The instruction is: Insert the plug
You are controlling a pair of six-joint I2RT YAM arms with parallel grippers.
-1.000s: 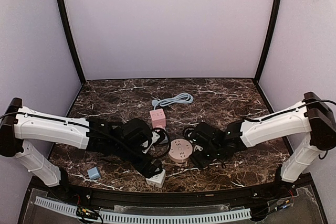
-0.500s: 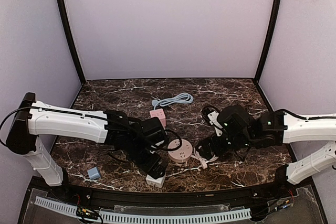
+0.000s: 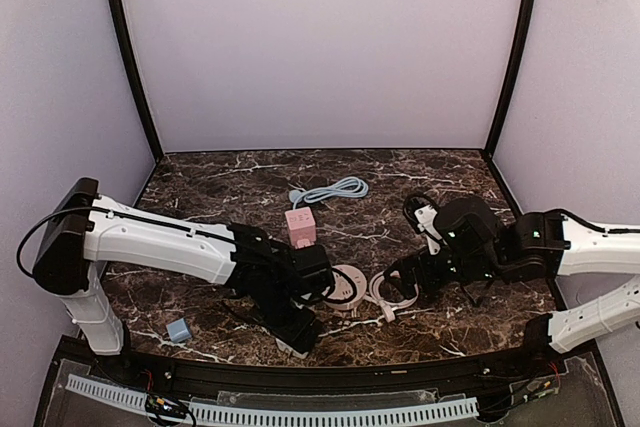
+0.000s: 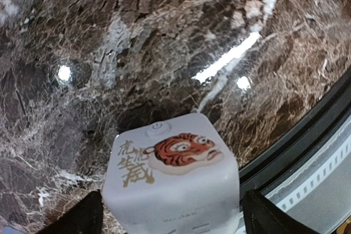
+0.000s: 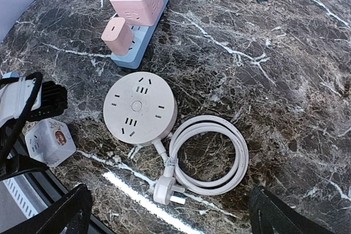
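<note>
The plug point(image 5: 164, 190) lies flat on the table point(image 3: 430, 187) near the front edge, at the end of a white cord point(image 5: 211, 154) coiled in a loop just right of the round socket point(image 5: 140, 110) that it runs from. It is in no outlet. From above, the plug is only a pale speck beside the coil, and its pins cannot be made out.

The right gripper point(image 5: 171, 205) hangs over the plug and coil with its jaws spread wide and nothing between them. Only the two dark fingers point(image 5: 66, 215) show, cut off at the bottom corners of the wrist view.

The left gripper point(image 4: 173, 215) is low at the front edge, jaws spread to either side of a white cube point(image 4: 170, 182) with a tiger face on one side. Each finger sits just beside a cube wall (touching or a hair apart, I cannot tell). The cube's near side is cut off by the frame, and from above the arm hides nearly all of it.

The left arm also covers the left part of the round socket in the top view. Behind the socket, a pink cube point(image 5: 138, 0) and a smaller pink adapter point(image 5: 118, 35) sit on a blue strip point(image 5: 141, 47), whose blue cable point(image 3: 330, 190) lies bunched farther back. A small blue block point(image 3: 179, 330) sits alone at the front left, too small to identify.
</note>
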